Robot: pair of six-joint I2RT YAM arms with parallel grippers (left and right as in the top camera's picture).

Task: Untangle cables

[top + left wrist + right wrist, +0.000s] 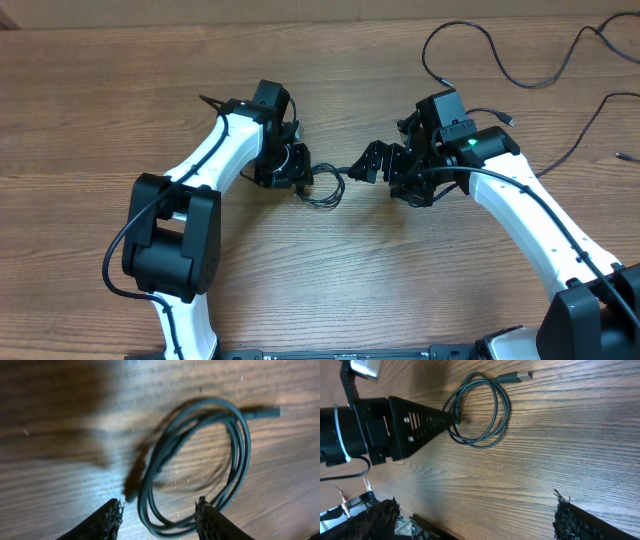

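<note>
A small coil of thin black cable (pixel 326 189) lies on the wood table between my two grippers. In the left wrist view the coil (pixel 239 445) has its near loops lying between the open fingers of my left gripper (pixel 159 510). My left gripper (pixel 296 170) sits at the coil's left edge. In the right wrist view the coil (pixel 501 415) shows a silver-tipped plug (pixel 521 376), and the left gripper's fingers (pixel 427 422) reach its rim. My right gripper (pixel 476 505) is open and empty, just right of the coil in the overhead view (pixel 372 162).
Loose thin black cables lie at the table's far right: one loop (pixel 470 40) behind the right arm, another (pixel 592 118) trailing to the right edge, and a small plug end (pixel 626 157). The table's front edge (pixel 427 522) shows in the right wrist view.
</note>
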